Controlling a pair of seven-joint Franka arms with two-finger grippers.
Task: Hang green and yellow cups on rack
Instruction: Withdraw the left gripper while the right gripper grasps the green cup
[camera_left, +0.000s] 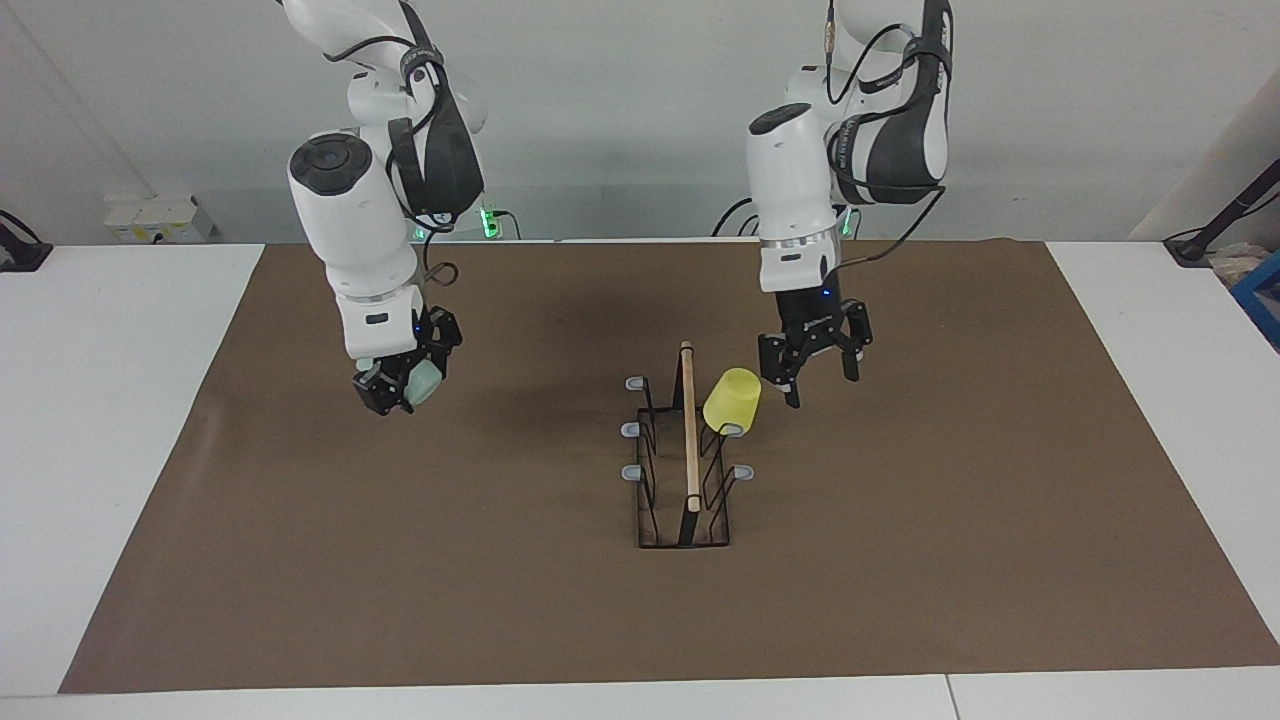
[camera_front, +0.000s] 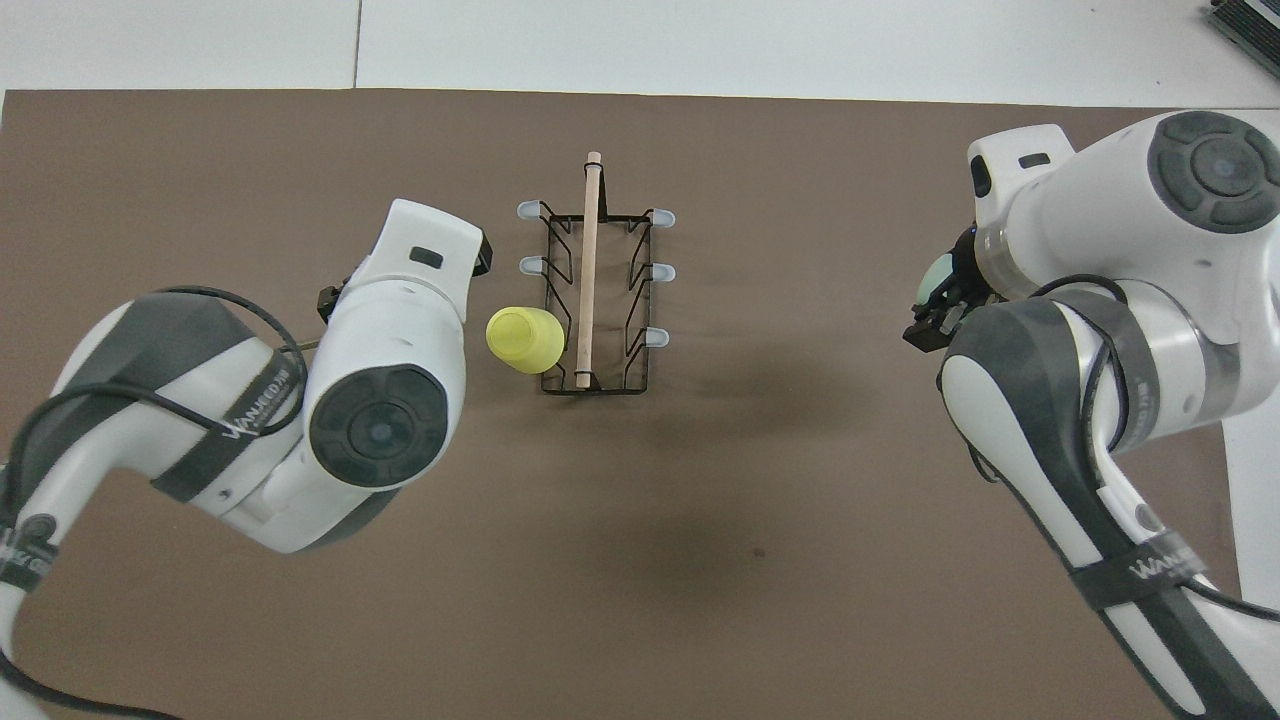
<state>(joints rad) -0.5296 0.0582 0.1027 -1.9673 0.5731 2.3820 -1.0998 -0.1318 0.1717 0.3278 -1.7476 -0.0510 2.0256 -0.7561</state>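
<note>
Brown matting (camera_left: 400, 600) covers most of the white table (camera_left: 100, 450) in front of me, plain and flat, with bare white strips at both ends and along the edge farthest from the robots. I see a pale grey wall (camera_left: 620, 120) past the arm bases, a white socket box (camera_left: 160, 220) at its foot toward the right arm's end, and small green lights glowing by the bases.

Roughly mid-mat stands the rack (camera_left: 685, 480), black wire with a light wooden rod (camera_left: 689, 430) along its top and grey-tipped prongs sticking out on both sides. I see the yellow cup (camera_left: 732, 400) hanging upside down and tilted on the prong nearest the robots, on the side toward the left arm's end.

My left gripper (camera_left: 818, 365) hangs just beside that yellow cup, over the mat, with its fingers spread apart and nothing between them; it does not touch the cup.

My right gripper (camera_left: 400, 385) is up in the air over the mat toward the right arm's end, well apart from the rack, its fingers clamped on the green cup (camera_left: 428, 380). In the overhead view only a sliver of that pale green shows beside the wrist.
</note>
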